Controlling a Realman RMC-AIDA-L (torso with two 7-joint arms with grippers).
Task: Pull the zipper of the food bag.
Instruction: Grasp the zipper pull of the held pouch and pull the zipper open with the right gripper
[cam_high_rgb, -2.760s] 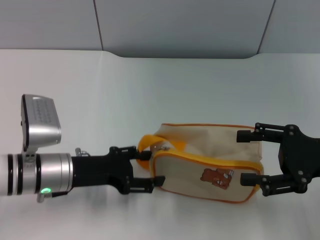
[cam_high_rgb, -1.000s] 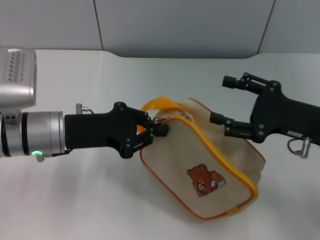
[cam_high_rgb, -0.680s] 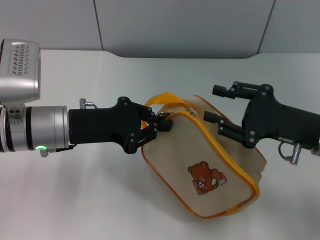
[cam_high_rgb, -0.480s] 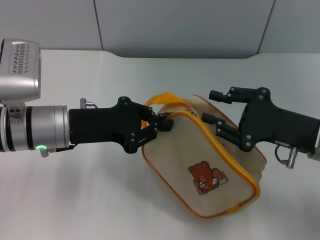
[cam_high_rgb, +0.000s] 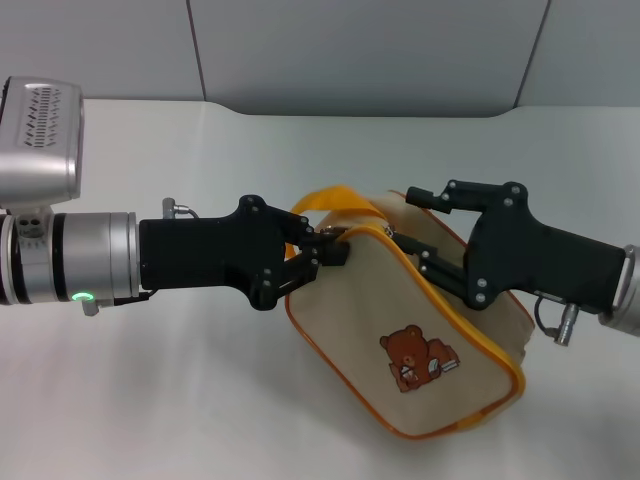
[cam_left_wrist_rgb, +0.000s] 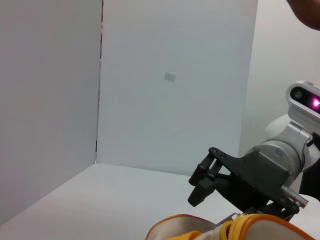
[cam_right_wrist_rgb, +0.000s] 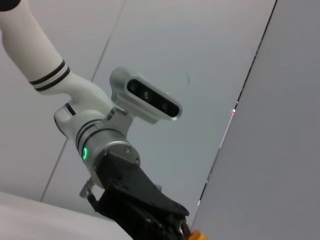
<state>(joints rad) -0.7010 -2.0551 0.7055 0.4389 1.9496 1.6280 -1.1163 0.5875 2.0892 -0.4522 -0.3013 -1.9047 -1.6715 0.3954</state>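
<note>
Bag: beige canvas pouch with orange-yellow piping and a brown bear picture on its near face; held tilted, its left corner raised, its lower right end low near the white desk, though contact there cannot be told. Orange loop handle arches over the raised corner. Zipper: orange-yellow strip running from the raised corner down along the bag's top edge toward its right end; small silver pull tab sits at the raised corner. Left end effector: black, reaching in from the left on a silver arm, fingers closed together at the bag's raised corner, clamped on the corner beside the pull tab. Right end effector: black, reaching in from the right, fingers apart, one above the bag's top and one close over the zipper strip just right of the left end effector; whether it touches the bag cannot be told. Left wrist view: right end effector above the bag's orange edge. Right wrist view: left end effector, arm and camera housing against a grey wall.
</note>
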